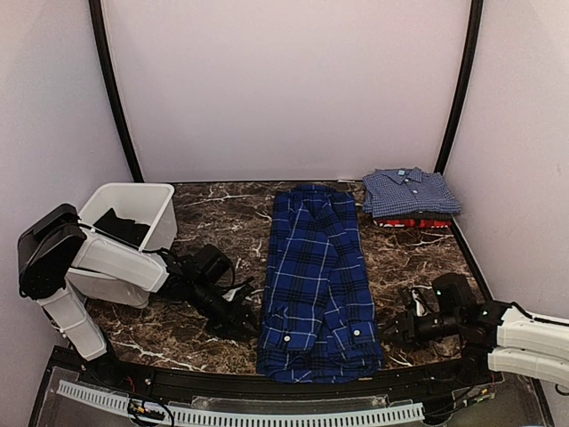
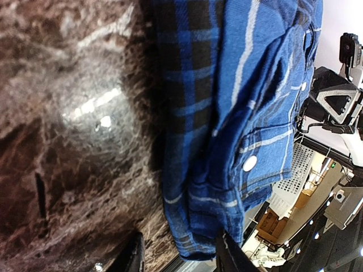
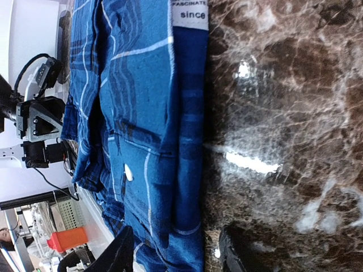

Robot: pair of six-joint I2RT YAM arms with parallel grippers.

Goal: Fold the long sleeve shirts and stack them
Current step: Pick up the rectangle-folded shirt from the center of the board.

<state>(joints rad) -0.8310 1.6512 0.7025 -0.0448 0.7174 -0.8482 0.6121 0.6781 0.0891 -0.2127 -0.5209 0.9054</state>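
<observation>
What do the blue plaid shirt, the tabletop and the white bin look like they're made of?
Blue plaid shirt: woven cloth, likely cotton flannel, matte; soft folds and visible weave. Tabletop: dark brown marble-look surface, polished; white veins, lamp glare, though possibly laminate. White bin: looks like smooth moulded plastic, with thin rigid walls.

Shirt (image 1: 316, 285) lies mid-table (image 1: 213, 222), running near to far. Bin (image 1: 162, 222) at far left of table. Folded stack (image 1: 411, 191) at far right corner.

Blue plaid shirt (image 1: 316, 285) lies centre, folded lengthwise; far right, folded check shirt (image 1: 411, 192) sits atop red shirt (image 1: 411, 222).
</observation>
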